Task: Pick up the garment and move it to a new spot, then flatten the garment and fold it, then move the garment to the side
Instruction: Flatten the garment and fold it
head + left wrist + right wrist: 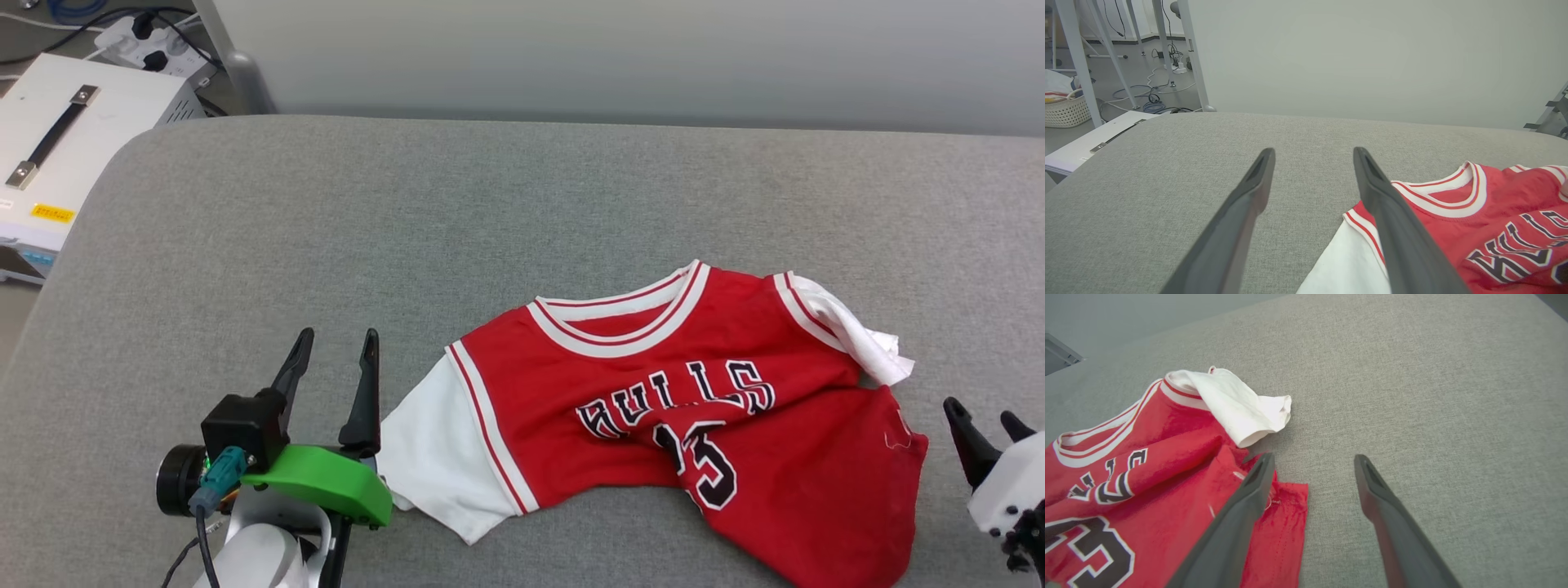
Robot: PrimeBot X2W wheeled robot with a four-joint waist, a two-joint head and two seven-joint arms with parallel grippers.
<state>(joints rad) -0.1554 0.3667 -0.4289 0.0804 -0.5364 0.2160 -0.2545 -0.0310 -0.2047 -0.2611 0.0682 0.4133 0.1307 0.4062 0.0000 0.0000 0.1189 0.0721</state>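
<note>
Left end effector (339,335) sat nearest, green plastic housing (326,486), dark tapered fingers (365,392) spread w/ nothing between, just beside the white sleeve. Garment (571,384) lay rumpled, front up, on the grey woven fabric surface (326,229): soft red jersey tee, striped trim, black lettering & 23. Right end effector (980,408) hung near its hem, also spread, empty.

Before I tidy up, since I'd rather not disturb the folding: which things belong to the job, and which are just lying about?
Job: red Bulls jersey, left gripper, right gripper, grey cushioned surface.
Lying about: white handled case, power strip, woven basket, floor cables.
</note>
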